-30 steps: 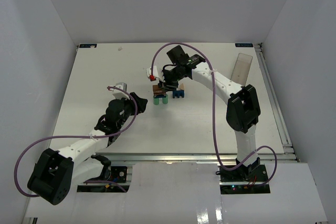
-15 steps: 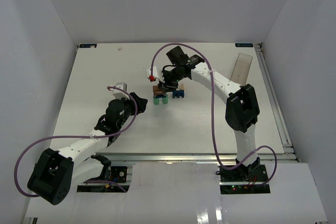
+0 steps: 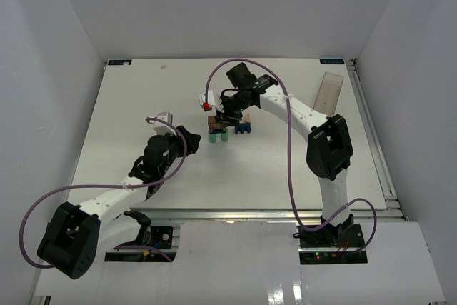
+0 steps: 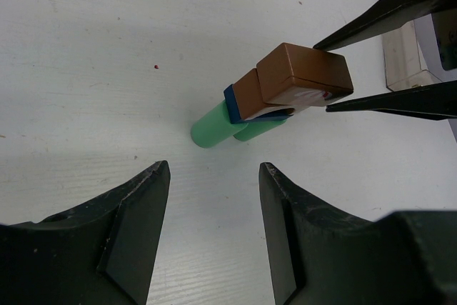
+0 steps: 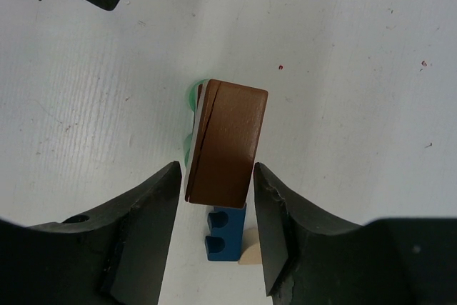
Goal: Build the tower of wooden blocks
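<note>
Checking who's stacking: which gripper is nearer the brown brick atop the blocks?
Right. The right gripper straddles the brown brick, one finger on each side; the left gripper hangs well off to its left.

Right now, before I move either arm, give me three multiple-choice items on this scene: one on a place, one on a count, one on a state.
1. Where does the loose blue block sit?
A. On the table, beside the tower
B. On top of the tower
C. At the table's near edge

2. How many green cylinders are at the tower's base?
A. One
B. Two
C. Four

3. How is the left gripper?
A. Shut on a block
B. Open, holding nothing
C. Out of view

Answers:
1 A: the right wrist view shows it on the white surface next to the stack.
2 B: the left wrist view shows two green cylinders side by side.
3 B: its fingers stand apart with only bare table between them.
</note>
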Controlling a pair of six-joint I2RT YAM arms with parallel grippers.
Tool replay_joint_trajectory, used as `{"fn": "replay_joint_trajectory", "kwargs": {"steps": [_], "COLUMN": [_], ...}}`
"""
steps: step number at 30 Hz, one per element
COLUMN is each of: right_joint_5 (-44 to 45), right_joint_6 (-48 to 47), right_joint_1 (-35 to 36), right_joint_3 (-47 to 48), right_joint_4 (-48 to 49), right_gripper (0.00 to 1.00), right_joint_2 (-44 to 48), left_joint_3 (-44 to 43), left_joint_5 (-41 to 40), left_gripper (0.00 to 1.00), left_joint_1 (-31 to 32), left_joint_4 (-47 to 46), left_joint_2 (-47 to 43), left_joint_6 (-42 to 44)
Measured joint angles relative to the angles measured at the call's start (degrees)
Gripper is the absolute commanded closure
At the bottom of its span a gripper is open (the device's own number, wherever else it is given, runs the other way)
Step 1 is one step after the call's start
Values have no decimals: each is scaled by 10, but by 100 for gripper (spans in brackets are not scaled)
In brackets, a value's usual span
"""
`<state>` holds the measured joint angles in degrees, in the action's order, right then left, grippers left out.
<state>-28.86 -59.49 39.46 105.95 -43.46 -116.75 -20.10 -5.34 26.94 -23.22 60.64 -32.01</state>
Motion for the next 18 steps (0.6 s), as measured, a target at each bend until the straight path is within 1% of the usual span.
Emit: {"fn": "replay_joint_trajectory", "kwargs": {"steps": [18], "right_joint_5": [7], "right_joint_6": [4], "right_joint_1": [0], "right_joint_3": [0], "right_joint_4": [0], "right_gripper": [44], "right_joint_2": [0], "left_joint_3": [0], "left_joint_5": [0], "left_gripper": [36], "left_joint_1": [0], "left_joint_4": [-8], "left_joint_2": [0], "left_joint_6": [0]}}
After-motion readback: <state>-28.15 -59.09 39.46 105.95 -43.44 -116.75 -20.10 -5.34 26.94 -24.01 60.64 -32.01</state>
